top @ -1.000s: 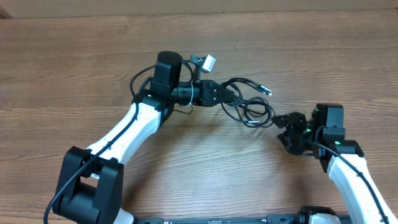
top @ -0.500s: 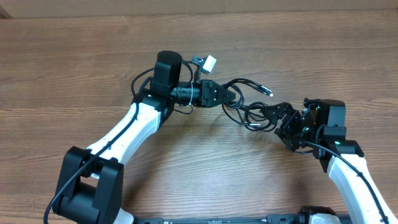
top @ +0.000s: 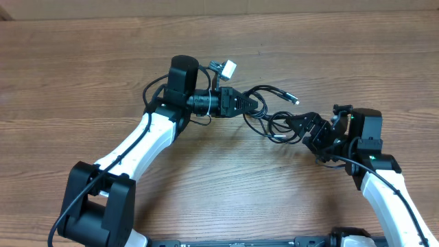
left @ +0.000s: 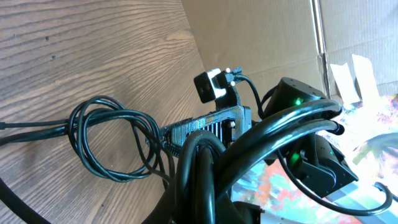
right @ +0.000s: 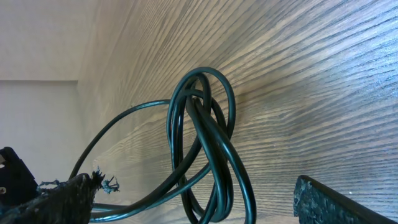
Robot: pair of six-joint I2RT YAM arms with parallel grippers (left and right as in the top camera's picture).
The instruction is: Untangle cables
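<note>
The right end effector (top: 306,128) is standing with its fingers wide apart, straddling a bunched loop of the thin black flexible cables (top: 273,122). The left end effector (top: 252,104) is clamping together on the same cables at their other side. The bundle is hanging above the brown wood-grain worktop (top: 82,62) between the two arms.

We find bare table (top: 103,55) all round; only the cables (top: 273,118) clog the gap between left gripper (top: 257,104) and right gripper (top: 302,130).

The left fingers (top: 250,103) seem pressed shut, while the right fingers (right: 339,200) stand spread wide, both arms angled inward.
</note>
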